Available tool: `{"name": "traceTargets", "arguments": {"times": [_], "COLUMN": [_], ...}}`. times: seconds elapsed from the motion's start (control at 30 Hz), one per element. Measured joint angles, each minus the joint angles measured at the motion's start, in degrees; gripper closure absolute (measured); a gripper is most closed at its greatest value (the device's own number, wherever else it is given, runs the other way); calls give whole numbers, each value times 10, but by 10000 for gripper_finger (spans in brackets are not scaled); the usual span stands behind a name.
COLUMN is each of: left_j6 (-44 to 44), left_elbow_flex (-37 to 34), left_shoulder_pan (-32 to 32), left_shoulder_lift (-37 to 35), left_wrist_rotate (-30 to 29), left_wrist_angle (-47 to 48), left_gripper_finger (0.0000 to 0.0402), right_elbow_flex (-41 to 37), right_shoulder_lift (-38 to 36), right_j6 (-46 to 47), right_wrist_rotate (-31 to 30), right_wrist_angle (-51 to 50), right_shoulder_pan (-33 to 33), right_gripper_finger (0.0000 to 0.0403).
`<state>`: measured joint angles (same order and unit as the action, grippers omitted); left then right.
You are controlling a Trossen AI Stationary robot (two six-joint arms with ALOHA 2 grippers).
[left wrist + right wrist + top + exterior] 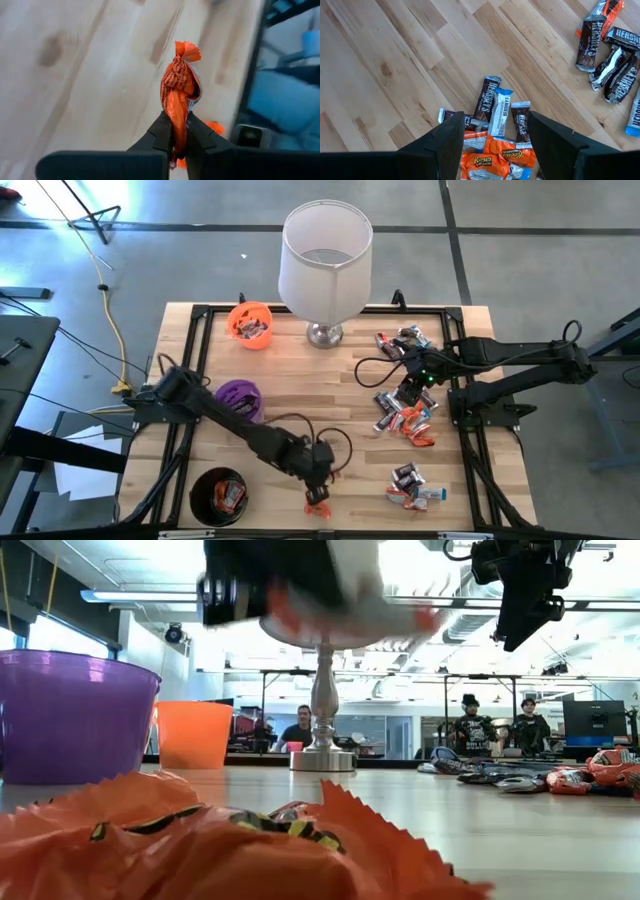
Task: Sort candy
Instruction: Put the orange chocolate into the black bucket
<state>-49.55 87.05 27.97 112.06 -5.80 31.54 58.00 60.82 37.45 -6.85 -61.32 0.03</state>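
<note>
One orange candy (179,95) pinched btwn left gripper (179,140) fingers.

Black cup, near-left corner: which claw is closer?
Left. The left claw, shut on an orange candy, is some way right of the black cup. The right claw hovers open over the candy pile across the table.

Light wood plank table (300,405), black frame round edges. Sitting on it: orange cup (250,324) back left with candy inside, purple cup (240,398) left of middle, black cup (219,494) front left, also holding candy. Silver-footed lamp (325,264) with white shade at back centre. Loose candy in three bunches on right side: back pile (405,340), middle pile (404,418), front pile (413,485). One orange wrapper (318,507) lies at front edge, middle.
</note>
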Motion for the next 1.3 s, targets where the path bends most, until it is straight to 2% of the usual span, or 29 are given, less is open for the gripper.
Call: {"name": "traceTargets", "arguments": {"times": [0.13,0.27,0.4,0.5,0.67,0.8,0.97,1.1,1.3], "left_j6": [-48,-117,-217,-318,-539,-676,-689,-689,-678], "left_elbow_flex": [2,1,1,1,1,-1,-1,-1,-1], "left_shoulder_pan": [13,43,85,120,183,221,250,267,285], "left_shoulder_lift": [-73,-147,-203,-223,-228,-226,-218,-195,-145], "left_wrist_rotate": [-8,-30,-66,-66,19,58,38,34,101], "left_wrist_angle": [38,117,240,338,454,441,418,457,496], "left_gripper_finger": [391,391,391,391,391,391,391,385,369], "right_elbow_flex": [0,0,0,0,0,0,0,0,0], "right_shoulder_lift": [0,0,0,0,0,0,0,0,0], "right_j6": [0,0,0,0,0,0,0,0,0], "right_wrist_rotate": [0,0,0,0,0,0,0,0,0], "right_wrist_angle": [0,0,0,0,0,0,0,0,0], "right_shoulder_pan": [0,0,0,0,0,0,0,0,0], "right_gripper_finger": [192,192,192,192,192,192,192,192,192]}}
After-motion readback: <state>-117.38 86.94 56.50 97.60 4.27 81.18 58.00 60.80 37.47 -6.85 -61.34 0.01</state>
